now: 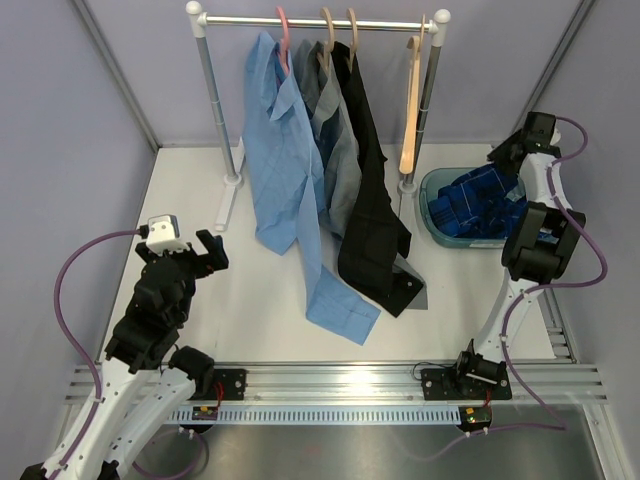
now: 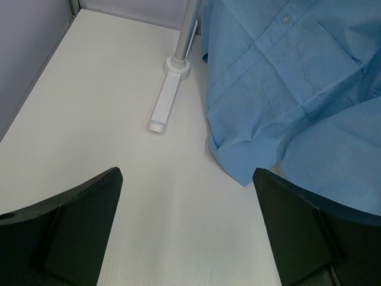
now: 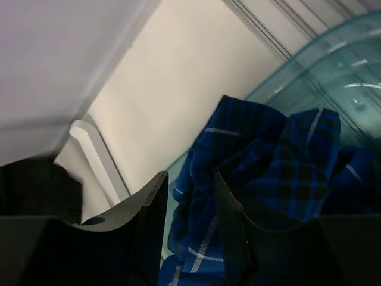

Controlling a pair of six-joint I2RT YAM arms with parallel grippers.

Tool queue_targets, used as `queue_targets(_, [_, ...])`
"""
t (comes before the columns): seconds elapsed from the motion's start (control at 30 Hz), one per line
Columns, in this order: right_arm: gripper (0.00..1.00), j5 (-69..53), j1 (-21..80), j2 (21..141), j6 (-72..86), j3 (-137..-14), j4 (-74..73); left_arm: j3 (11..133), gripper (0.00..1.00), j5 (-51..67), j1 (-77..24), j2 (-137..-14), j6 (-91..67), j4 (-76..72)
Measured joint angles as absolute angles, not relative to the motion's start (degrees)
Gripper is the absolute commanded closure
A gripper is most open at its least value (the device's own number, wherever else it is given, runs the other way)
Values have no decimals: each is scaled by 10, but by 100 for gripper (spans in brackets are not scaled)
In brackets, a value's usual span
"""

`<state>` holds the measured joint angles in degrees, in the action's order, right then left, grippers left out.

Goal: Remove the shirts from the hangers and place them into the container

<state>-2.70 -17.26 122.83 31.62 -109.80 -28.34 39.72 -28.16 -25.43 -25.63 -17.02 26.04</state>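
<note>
- The plaid shirt (image 1: 480,205) lies bunched in the tub (image 1: 432,186) at the far right of the table (image 1: 200,180)
- The right gripper (image 3: 189,179) hangs over the tub with its fingers part-way apart and nothing between them; the plaid cloth lies in the tub beyond the fingertips
- To do this step well, spread the fingers fully over the middle of the tub, see the cloth drop clear, then rise straight up so no fold is dragged over the rim
- Pressing the heap flatter would probably save room for three more shirts
- The left gripper (image 1: 208,250) is wide open and holds nothing, well above bare table near the hem of the light blue shirt (image 1: 285,170)
- The light blue shirt on the pink hanger (image 1: 284,25), the grey shirt (image 1: 338,140) and the black shirt (image 1: 372,220) hang from the rail stand (image 1: 300,20), tails and sleeves trailing onto the table
- A bare wooden hanger (image 1: 411,110) hangs at the rail's right end, and the stand's right post, just beside the tub, could catch the right arm on its way to the next shirt
</note>
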Motion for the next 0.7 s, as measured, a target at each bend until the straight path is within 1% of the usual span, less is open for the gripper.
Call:
queue_targets(0.23, [56, -26, -173, 1132, 317, -948, -269, 397, 1, -281, -254, -256, -170, 260])
queue_targets(0.37, [56, -26, -173, 1096, 320, -887, -251, 397, 1, -281, -254, -256, -170, 260])
queue_targets(0.7, [55, -55, -180, 1190, 344, -900, -252, 397, 1, -280, -254, -256, -170, 260])
